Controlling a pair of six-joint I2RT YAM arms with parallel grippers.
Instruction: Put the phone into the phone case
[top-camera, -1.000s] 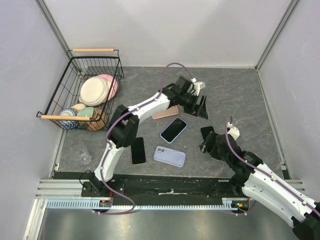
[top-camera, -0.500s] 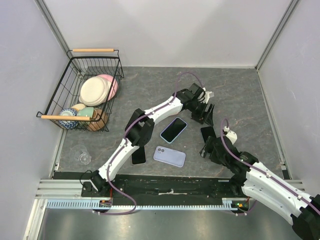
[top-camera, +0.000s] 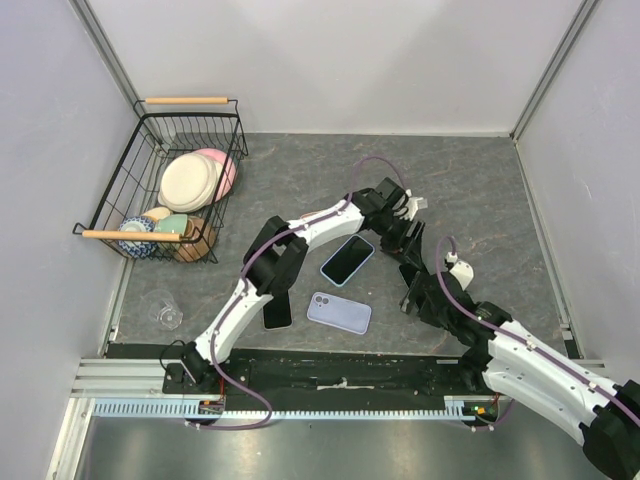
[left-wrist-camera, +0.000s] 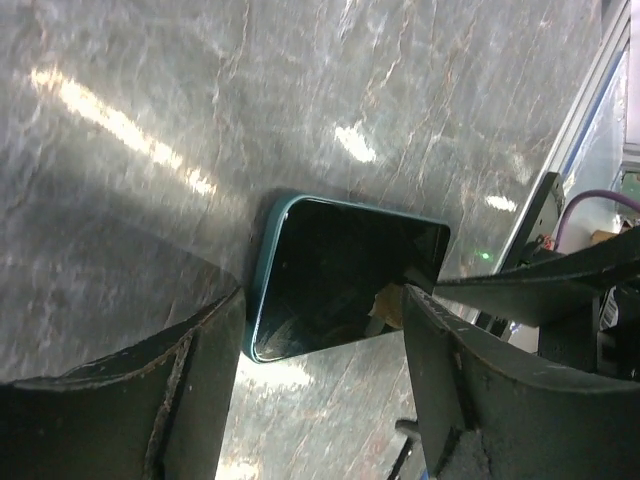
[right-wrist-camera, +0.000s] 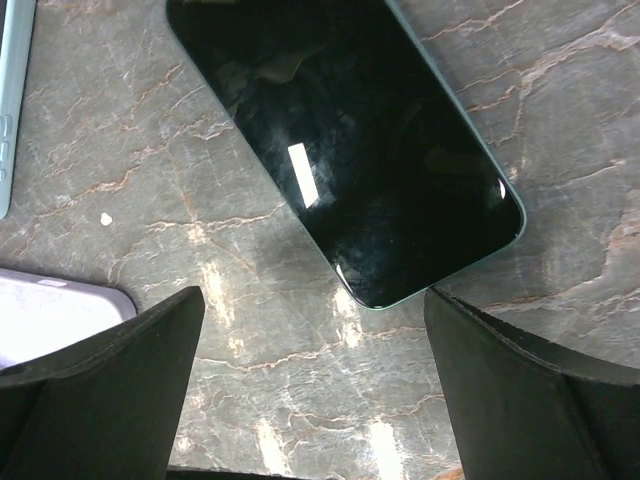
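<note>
The phone (left-wrist-camera: 345, 275) lay flat on the tabletop (left-wrist-camera: 150, 120), mid-frame between the open left jaws; the right jaws stood open below it.

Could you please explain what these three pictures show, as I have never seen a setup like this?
Two white robot arms are bolted to the near edge of a table. One picture looks down on both from above. The other two come from a camera on each wrist, and the dark shapes at the bottom are that gripper's own fingers. The left gripper and right gripper both hover open over the same dark phone, holding nothing. Also on the table are a lavender case, a blue-edged phone, a black phone, a glass and a wire basket of dishes.
</note>
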